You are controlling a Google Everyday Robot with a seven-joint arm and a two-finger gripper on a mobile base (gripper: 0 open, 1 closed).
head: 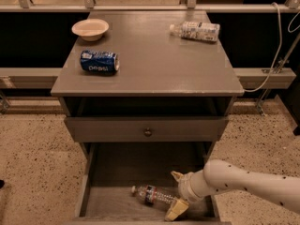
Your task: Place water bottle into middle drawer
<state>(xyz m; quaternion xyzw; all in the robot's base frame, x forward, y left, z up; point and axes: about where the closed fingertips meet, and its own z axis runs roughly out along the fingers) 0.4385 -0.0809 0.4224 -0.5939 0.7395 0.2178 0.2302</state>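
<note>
The water bottle [152,195], clear with a white cap and a narrow blue-and-red band, lies on its side on the floor of the open middle drawer [85,191], cap pointing left. My gripper [172,195] is inside the drawer at the bottle's right end. It is open, one beige finger above and one below the bottle's base, and it does not hold the bottle. My white arm [248,182] reaches in from the right.
On the cabinet top [154,69] lie a blue soda can [99,61], a cream bowl [90,28] and a bottle with a wide white label [197,30]. The shallower drawer with a round knob [147,131] is shut above. A cable [275,46] hangs at the right.
</note>
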